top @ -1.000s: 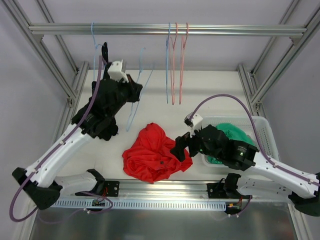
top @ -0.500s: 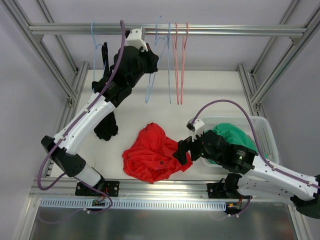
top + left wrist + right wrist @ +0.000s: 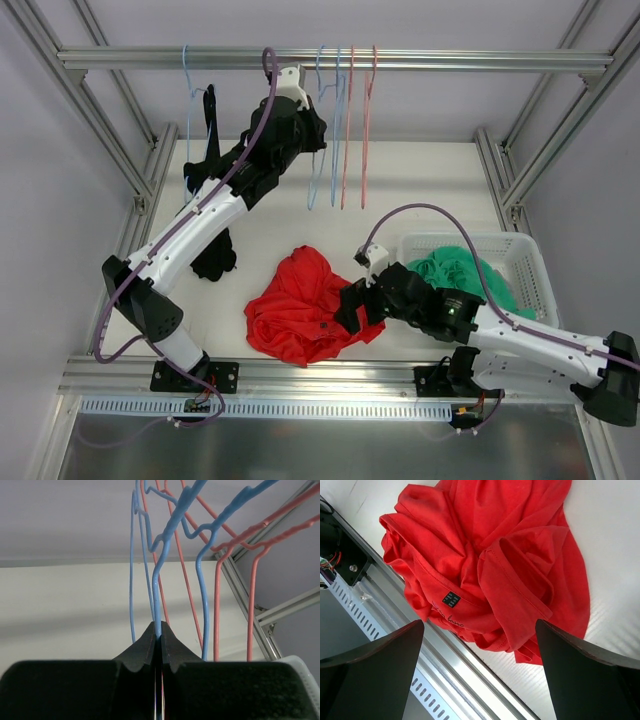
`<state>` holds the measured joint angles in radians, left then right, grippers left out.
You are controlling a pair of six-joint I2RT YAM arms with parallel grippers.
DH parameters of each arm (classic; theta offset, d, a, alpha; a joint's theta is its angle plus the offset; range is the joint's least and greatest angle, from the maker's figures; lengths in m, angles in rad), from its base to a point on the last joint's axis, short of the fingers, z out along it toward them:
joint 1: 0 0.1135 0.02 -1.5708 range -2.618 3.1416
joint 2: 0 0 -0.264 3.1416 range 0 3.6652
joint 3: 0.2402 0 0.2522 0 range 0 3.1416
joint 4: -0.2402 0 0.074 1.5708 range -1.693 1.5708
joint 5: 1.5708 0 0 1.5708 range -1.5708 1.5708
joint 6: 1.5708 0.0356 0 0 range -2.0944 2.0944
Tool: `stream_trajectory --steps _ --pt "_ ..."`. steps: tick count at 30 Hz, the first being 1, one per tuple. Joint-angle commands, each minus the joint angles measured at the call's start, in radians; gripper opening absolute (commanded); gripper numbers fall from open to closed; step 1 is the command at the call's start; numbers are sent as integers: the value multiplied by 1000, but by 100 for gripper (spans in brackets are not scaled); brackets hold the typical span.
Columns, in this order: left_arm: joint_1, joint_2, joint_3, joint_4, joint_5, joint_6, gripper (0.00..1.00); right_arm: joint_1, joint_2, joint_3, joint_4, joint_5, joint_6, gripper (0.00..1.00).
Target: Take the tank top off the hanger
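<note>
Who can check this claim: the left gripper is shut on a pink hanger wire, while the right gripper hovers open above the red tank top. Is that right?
Not quite. The left wrist view shows the left gripper shut on a blue hanger, not a pink one. The rest stands: the right gripper hovers open above the red tank top.
</note>
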<state>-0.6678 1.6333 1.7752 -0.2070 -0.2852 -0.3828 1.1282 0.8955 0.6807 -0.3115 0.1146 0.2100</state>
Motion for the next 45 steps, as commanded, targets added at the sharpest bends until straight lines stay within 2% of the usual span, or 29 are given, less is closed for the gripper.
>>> stream_trajectory --steps 1,4,5,8,9,12,16,21,23,27,29,33,35,36,37,39,45 --pt "-9 -19 -38 -9 80 -30 0 4 46 -9 106 -38 12 99" --pt "-9 -61 -98 -9 70 -30 22 2 104 -4 124 -29 9 100" --pt "-9 -78 -115 -9 66 -21 41 2 121 9 124 -30 8 99" --pt "-9 -170 -195 -9 24 -10 72 2 184 34 134 -46 3 99" --pt "-9 -202 -219 -11 14 -7 99 4 197 51 134 -49 2 100" --pt "-9 -354 -350 -11 -34 -2 99 7 246 80 138 -32 -1 99" --pt "-9 -634 -503 -32 -72 19 99 36 344 163 106 48 -9 99" --pt "-9 -954 -687 -100 -187 41 99 76 560 325 18 149 -60 100" --pt "-9 -1016 -721 -153 -195 68 99 73 664 391 2 154 -67 99" --pt "-9 -1136 -761 -285 -184 74 99 74 860 480 -80 273 -11 99" --pt "-9 -1164 -748 -362 -166 74 98 79 922 474 -71 264 48 100" --pt "-9 -1225 -743 -445 -115 133 99 116 1051 464 -21 208 58 99" --pt "-9 -1251 -789 -447 -176 136 99 146 1059 448 24 204 52 83" --pt "-9 -1280 -803 -448 -201 125 99 154 1041 413 47 203 48 66" --pt "-9 -1297 -819 -445 -228 121 99 175 984 393 66 210 45 30" --pt "-9 -1339 -861 -443 -252 93 99 197 901 355 83 252 17 1" --pt "-9 -1400 -912 -443 -299 94 99 236 401 269 -23 355 35 0"
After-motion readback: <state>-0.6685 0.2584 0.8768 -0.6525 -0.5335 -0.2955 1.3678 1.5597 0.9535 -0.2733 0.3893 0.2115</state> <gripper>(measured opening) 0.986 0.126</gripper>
